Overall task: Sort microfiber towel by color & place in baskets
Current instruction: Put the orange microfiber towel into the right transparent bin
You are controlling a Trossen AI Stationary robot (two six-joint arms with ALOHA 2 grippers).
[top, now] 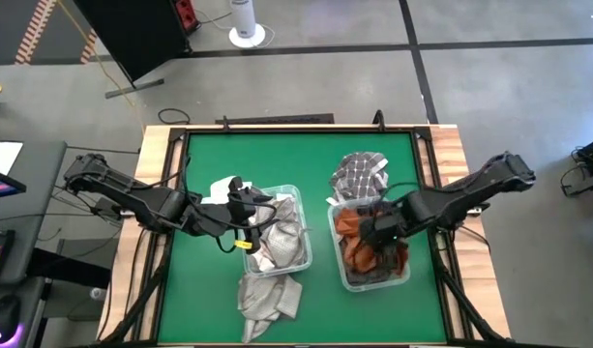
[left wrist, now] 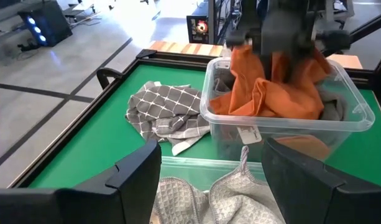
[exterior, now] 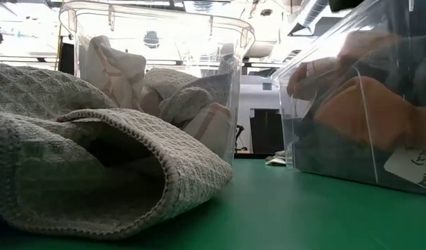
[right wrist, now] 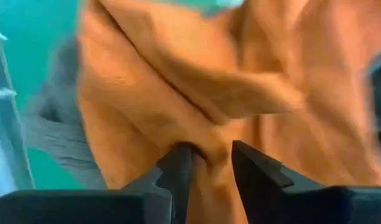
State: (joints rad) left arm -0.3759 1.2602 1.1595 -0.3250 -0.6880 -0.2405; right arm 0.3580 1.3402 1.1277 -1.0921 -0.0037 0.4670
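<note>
Right claw (top: pixel 378 232) over the right basket (top: pixel 401 281), its two fingers (right wrist: pixel 178 168) part open at a fold of the orange towel (top: pixel 352 227); orange cloth lies between and all around the fingertips, with a grey towel (right wrist: pixel 50 134) to one side of them. Left claw (top: pixel 262 203) over the left basket (top: pixel 303 253), fingers (left wrist: pixel 137 165) spread wide and holding nothing; directly beneath it lie pale grey waffle-weave towels (top: pixel 277 232) inside that basket. Beyond the left claw, across a strip of green bench (top: pixel 228 155), stands the right basket with its orange load. A grey lattice-patterned towel (top: pixel 362 174) lies on the bench just behind the right claw's basket, and another pale grey towel (top: pixel 267 300) lies just beside the near end of the left basket.
</note>
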